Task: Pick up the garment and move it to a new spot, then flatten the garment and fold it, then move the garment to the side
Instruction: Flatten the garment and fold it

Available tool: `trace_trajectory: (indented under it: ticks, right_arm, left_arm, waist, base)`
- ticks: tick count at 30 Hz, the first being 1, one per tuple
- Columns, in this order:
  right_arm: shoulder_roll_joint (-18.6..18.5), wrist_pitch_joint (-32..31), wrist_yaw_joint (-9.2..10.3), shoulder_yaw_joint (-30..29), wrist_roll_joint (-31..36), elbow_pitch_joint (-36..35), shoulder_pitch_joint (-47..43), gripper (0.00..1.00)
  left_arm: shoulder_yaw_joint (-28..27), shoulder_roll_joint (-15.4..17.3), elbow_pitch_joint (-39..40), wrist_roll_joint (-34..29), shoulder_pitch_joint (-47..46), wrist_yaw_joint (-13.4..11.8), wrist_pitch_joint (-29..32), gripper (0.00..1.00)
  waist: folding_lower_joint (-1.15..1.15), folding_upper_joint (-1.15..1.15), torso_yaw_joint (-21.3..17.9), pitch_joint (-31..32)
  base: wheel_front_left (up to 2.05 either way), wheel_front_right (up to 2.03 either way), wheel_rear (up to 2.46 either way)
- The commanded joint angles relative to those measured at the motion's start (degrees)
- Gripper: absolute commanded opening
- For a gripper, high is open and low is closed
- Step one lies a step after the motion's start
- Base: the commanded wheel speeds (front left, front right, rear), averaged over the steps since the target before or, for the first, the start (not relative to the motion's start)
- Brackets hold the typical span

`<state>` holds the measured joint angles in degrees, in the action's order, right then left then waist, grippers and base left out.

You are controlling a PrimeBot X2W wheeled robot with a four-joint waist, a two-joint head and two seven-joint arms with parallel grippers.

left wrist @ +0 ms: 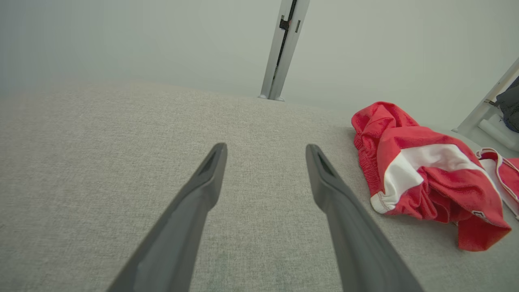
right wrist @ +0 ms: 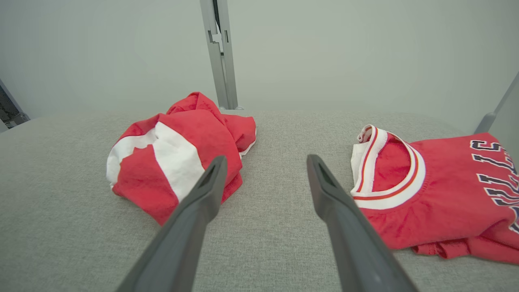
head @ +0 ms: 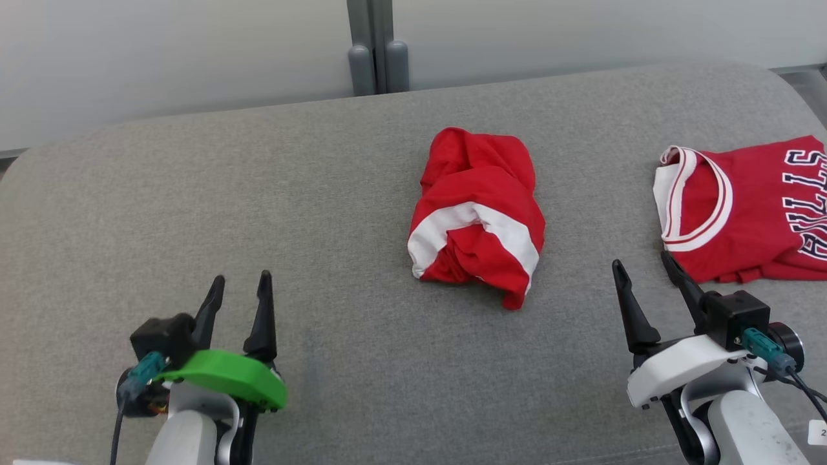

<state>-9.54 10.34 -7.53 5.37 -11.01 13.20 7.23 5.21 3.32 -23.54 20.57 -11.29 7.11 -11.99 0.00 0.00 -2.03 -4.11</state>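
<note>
Closest to the lens, over the near edge of the grey pad (head: 258, 194), the left gripper (head: 242, 278) hangs with its two long, dark, tapering fingers spread apart and holding nothing. A glossy green cover (head: 226, 378), rounded like a shell, caps its wrist. Over the same near edge but toward the pad's right end, the right gripper (head: 641, 259) stands likewise released, fingers splayed and bare, on a smooth white housing (head: 678, 368). In both wrist views the fingers show matte charcoal, each with a shallow groove near its pointed tip, and the pad's weave shows in the gap between them.

The pad is a broad upholstered slab with rounded corners, covered in a fine heathered grey weave. At its middle lies the garment (head: 478, 213), a crumpled heap of soft red fabric twisted round itself. A wide white band loops across its front, and a gathered, ribbed edge shows in the left wrist view. It lies apart from both grippers.

At the pad's right end a red jersey (head: 749, 213) lies flatter. Its round neckline is trimmed in white ribbing with thin red stripes, and dark block letters outlined in white run across the chest and off the frame. Behind the pad's far edge, near its middle, a grey metal post (head: 378, 58) rises against a plain pale wall (head: 161, 58).
</note>
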Motion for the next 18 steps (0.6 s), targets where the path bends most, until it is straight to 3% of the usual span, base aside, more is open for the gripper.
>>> trace_trajectory:
  ticks: [1, 7, 18]
  right_arm:
    - [-0.2, -0.1, 0.08, 0.2, -0.5, -0.2, 0.9, 1.0]
    - [0.6, 0.3, 0.08, 2.4, -0.7, -0.2, 2.9, 1.0]
    - [1.9, 2.4, 0.08, 4.2, -1.4, 2.6, 4.9, 1.0]
  left_arm:
    - [0.9, 0.1, -1.3, 1.1, -2.2, 0.4, 1.2, 1.0]
    - [7.2, -0.2, -7.7, 7.3, -9.2, 0.4, 9.1, 1.0]
    - [15.3, -0.2, -17.2, 13.0, -15.2, 0.4, 13.2, 1.0]
  waist:
    - [0.0, 0.0, -2.0, -1.2]
    - [0.0, 0.0, -7.2, -3.9]
    - [0.0, 0.0, -15.3, -6.8]
  base:
    - [0.0, 0.0, 0.0]
    - [0.0, 0.0, 0.0]
    - [0.0, 0.0, 0.0]
